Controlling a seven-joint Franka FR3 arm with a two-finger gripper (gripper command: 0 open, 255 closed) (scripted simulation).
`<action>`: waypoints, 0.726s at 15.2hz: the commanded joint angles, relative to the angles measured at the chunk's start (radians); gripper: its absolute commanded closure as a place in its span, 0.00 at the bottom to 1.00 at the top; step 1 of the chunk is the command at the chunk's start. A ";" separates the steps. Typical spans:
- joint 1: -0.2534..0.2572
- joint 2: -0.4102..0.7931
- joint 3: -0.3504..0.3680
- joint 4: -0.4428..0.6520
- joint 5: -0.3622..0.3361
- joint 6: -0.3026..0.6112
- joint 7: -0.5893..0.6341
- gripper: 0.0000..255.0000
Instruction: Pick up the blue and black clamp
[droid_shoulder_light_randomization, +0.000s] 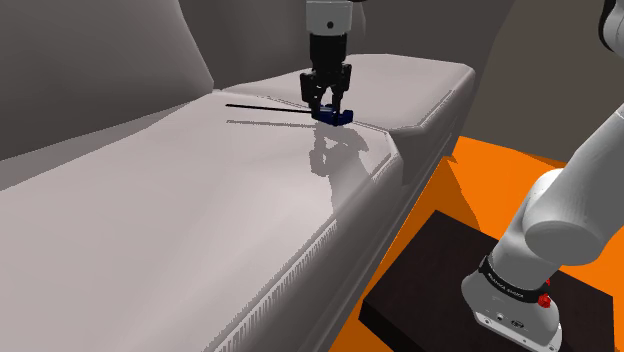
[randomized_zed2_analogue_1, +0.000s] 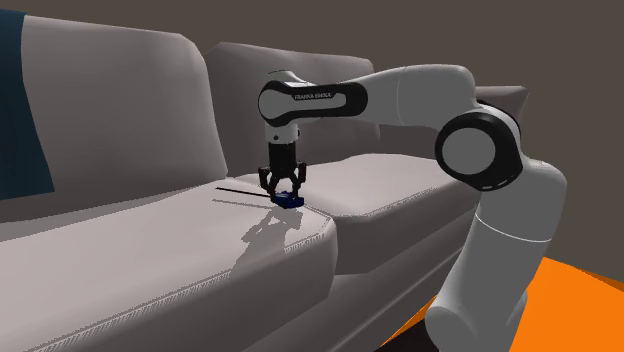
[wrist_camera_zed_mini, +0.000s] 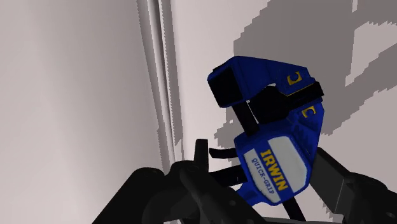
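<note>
Wrist view puts the clamp (wrist_camera_zed_mini: 280, 137) directly under me: a blue body with black pads and a black trigger, and a white label with the name IRWIN on its grip. It is held a little above the pale seat cushion (droid_shoulder_light_randomization: 150, 230) of a sofa, just beside the seam (wrist_camera_zed_mini: 162, 83) where two cushions meet. In the shoulder view its thin black bar (droid_shoulder_light_randomization: 265, 106) runs away from the body toward that view's left. I judge it to be a stiff tool, not heavy but not well balanced, because the long bar will probably pull to one side now that it is off the cushion. The blue surface looks smooth, so it may slip if I press on a rounded part; it does not seem fragile. The best place to take hold, I think, is the thick blue body near the label, across its two flatter sides. The thin bar and the trigger are worse places, since the trigger could move under pressure. My gripper (droid_shoulder_light_randomization: 327, 103) is down at the clamp with the fingers (wrist_camera_zed_mini: 337, 181) closed on it, one on each side of the blue body. I see firm contact, so I count it as grasped. My arm (randomized_zed2_analogue_1: 400, 95) reaches out almost level above the sofa and bends at the wrist, so the hand points straight down at the cushion.
</note>
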 joint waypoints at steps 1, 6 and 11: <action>0.000 0.002 0.001 0.017 0.000 -0.015 0.001 1.00; 0.000 0.021 0.002 0.105 -0.005 -0.085 0.005 1.00; 0.001 0.047 0.005 0.203 -0.012 -0.159 0.010 1.00</action>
